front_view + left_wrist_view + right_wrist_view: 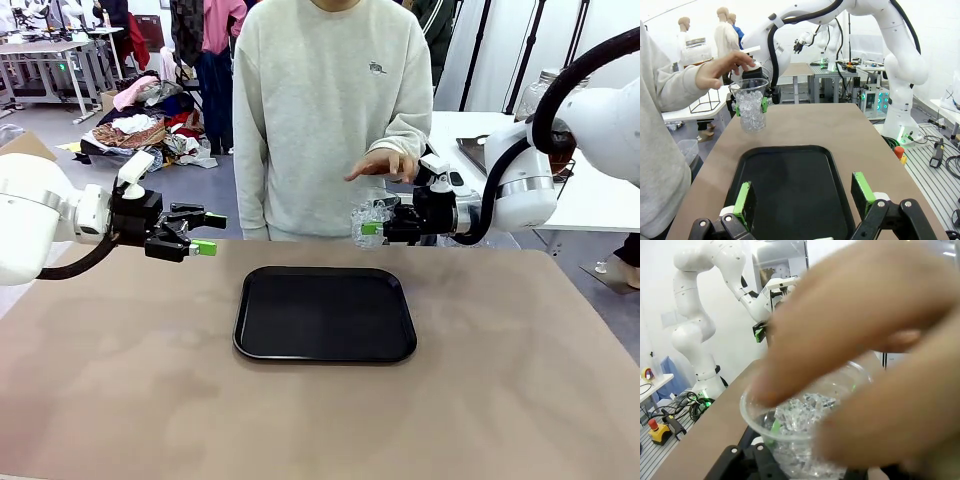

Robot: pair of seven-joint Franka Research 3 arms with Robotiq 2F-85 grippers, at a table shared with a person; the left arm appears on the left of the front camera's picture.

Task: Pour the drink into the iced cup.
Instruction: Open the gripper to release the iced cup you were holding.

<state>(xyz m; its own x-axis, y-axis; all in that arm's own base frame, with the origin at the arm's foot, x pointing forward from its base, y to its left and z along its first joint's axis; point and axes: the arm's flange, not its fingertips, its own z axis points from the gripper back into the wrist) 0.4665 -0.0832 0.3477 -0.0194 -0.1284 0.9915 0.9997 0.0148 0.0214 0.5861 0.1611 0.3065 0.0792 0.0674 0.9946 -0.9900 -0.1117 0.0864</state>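
At frame left you see the left end effector (pixel 203 232) with its jaws spread wide, holding nothing. The black tray (pixel 325 313) lies mid-frame on the surface (pixel 120 380). Right of centre, the right end effector (pixel 378 226) is clamped on the iced cup (pixel 368 222), held above the surface's far edge. The person's hand (pixel 382 163) hovers over its rim, blurring much of the cup in the right wrist view.
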